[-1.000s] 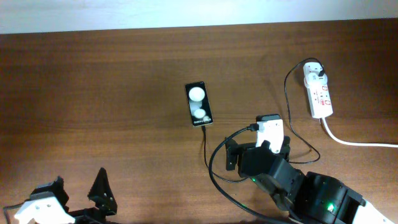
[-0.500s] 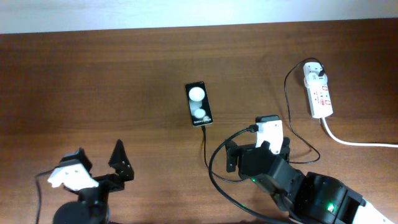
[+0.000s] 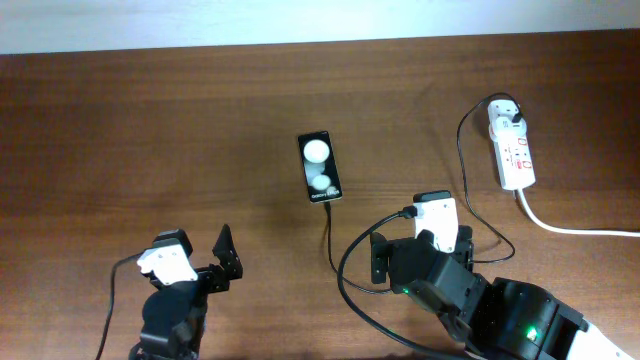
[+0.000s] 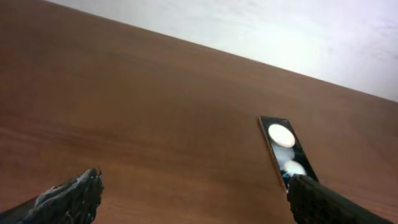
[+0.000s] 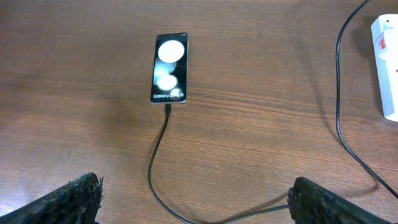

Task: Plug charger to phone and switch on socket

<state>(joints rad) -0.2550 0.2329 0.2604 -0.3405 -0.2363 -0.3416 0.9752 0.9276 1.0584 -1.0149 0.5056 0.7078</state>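
The black phone (image 3: pixel 320 168) lies flat mid-table with two glare spots; it also shows in the right wrist view (image 5: pixel 170 68) and the left wrist view (image 4: pixel 284 151). The black charger cable (image 3: pixel 331 235) meets the phone's near end and loops past the right arm to the white plug (image 3: pixel 509 118) in the white socket strip (image 3: pixel 513 150). In the right wrist view the cable (image 5: pixel 157 155) joins the phone's bottom edge. My right gripper (image 5: pixel 196 202) is open and empty, near the cable loop. My left gripper (image 4: pixel 196 199) is open and empty, left of and nearer than the phone.
A thick white cord (image 3: pixel 570 228) runs from the socket strip to the right edge. A pale wall strip (image 3: pixel 300 20) borders the table's far edge. The socket's edge shows at the right of the right wrist view (image 5: pixel 388 68).
My left arm has moved right and further onto the table, towards the phone. The right arm has shifted slightly nearer. Phone, cable and socket have not moved.
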